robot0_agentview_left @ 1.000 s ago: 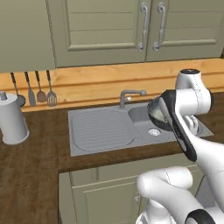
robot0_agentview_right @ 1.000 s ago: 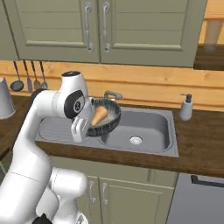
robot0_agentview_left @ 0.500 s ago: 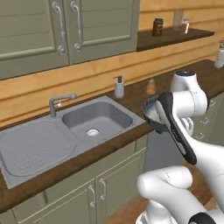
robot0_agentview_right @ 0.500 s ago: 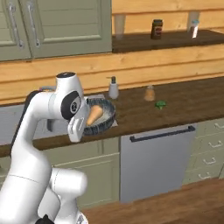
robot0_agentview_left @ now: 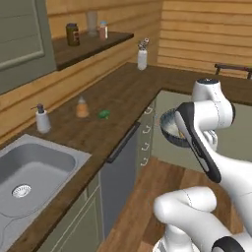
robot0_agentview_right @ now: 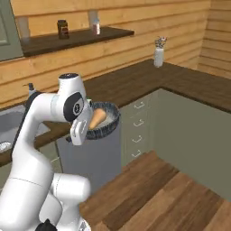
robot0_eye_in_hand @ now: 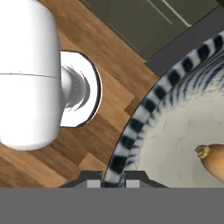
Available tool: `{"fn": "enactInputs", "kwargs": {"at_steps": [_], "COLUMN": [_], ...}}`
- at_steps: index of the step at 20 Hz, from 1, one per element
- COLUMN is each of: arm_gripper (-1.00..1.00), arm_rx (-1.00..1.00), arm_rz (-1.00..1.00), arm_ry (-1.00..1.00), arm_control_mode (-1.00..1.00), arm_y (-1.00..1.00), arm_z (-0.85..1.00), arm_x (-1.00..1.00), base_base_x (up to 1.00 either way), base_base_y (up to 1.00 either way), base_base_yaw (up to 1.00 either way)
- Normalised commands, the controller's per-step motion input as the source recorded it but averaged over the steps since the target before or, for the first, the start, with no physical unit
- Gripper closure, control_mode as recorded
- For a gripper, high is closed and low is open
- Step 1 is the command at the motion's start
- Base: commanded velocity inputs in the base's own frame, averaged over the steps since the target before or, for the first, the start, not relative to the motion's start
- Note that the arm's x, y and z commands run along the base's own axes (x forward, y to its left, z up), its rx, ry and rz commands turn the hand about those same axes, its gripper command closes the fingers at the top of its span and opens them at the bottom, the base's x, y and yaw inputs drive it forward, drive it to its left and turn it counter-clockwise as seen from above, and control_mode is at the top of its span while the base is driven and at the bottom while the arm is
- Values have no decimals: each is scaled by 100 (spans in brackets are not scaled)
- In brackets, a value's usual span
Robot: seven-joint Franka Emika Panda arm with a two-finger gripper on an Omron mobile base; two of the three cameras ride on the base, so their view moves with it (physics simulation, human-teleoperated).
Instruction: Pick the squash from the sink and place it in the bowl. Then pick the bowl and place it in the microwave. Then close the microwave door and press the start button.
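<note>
Squash lies tilted in bowl, neck down.

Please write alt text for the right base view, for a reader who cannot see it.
A white robot arm's gripper holds a dark patterned bowl by its rim, with a tan-orange squash inside, above a wooden floor. Behind it runs a dark wooden counter with a small vase.

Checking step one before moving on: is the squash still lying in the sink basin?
No. The squash lies inside the bowl carried by the gripper, while the sink basin holds nothing but its drain.
</note>
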Motion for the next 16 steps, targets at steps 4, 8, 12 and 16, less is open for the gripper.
{"fn": "enactInputs", "kwargs": {"at_steps": [4,8,12,16], "arm_gripper": [100,100,100,100], "arm_rx": [0,0,0,0], "arm_rz": [0,0,0,0], "arm_ry": [0,0,0,0], "arm_control_mode": [100,100,100,100], "arm_y": [0,0,0,0], "arm_z": [0,0,0,0], "arm_x": [0,0,0,0], "base_base_x": [14,20,23,26], "base_base_y": [-55,-34,-36,-49], "base_base_yaw": [-73,-71,-69,-64]}}
